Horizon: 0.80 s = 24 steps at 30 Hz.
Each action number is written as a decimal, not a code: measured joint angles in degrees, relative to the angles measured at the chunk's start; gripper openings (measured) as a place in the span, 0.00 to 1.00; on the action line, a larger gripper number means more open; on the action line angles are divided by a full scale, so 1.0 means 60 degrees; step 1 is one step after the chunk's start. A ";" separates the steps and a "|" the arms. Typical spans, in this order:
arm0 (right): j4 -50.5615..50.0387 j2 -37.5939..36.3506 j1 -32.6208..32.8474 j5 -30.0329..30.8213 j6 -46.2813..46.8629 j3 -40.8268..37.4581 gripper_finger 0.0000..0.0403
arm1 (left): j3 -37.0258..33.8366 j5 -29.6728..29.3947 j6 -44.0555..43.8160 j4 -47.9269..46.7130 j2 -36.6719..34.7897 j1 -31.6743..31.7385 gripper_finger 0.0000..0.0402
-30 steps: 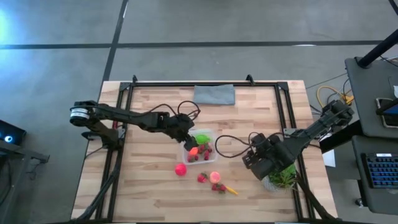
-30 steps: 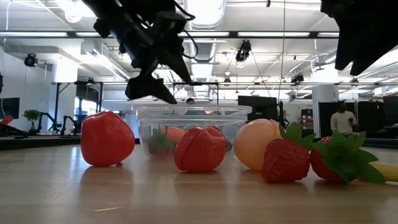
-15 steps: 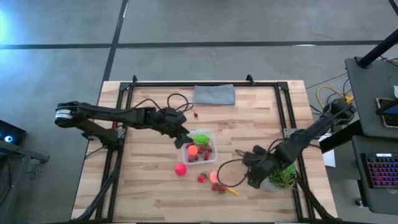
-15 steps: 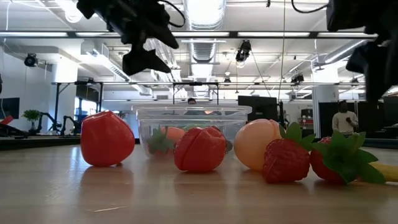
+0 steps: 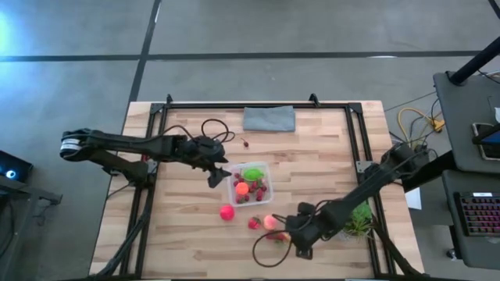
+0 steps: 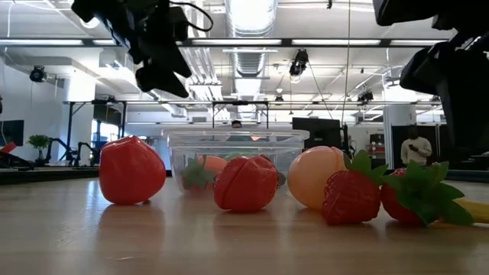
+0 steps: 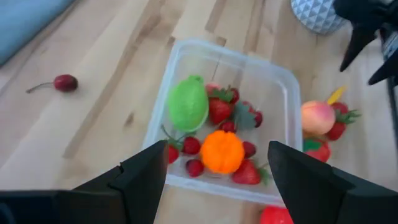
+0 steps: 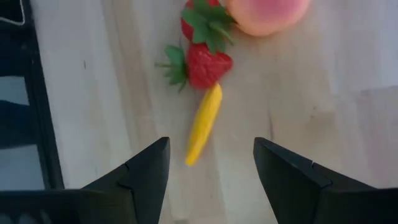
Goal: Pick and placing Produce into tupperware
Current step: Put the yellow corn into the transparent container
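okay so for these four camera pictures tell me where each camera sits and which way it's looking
High view: above the table, looking straight down; both arms, left gripper beside the tupperware.
Low view: table height, level across the peach into the room; arms hang in from above.
Left wrist view: looks past its open jaws onto the tupperware.
Right wrist view: looks down past the right gripper, open, at the yellow piece.
Shared: the peach shows in every view.

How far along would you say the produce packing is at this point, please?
Partly done. The tupperware already holds a green fruit, an orange one and several berries. Nothing is in hand: the left gripper hangs open beside the box, and the right gripper is open over the yellow piece. Left out: the pink ball, peach, strawberries and a cherry.
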 joint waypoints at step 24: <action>-0.1578 0.3037 0.0022 -0.0312 0.2699 0.2700 0.56 | -0.0621 -0.1602 0.3297 -0.0530 -0.1305 0.0096 0.65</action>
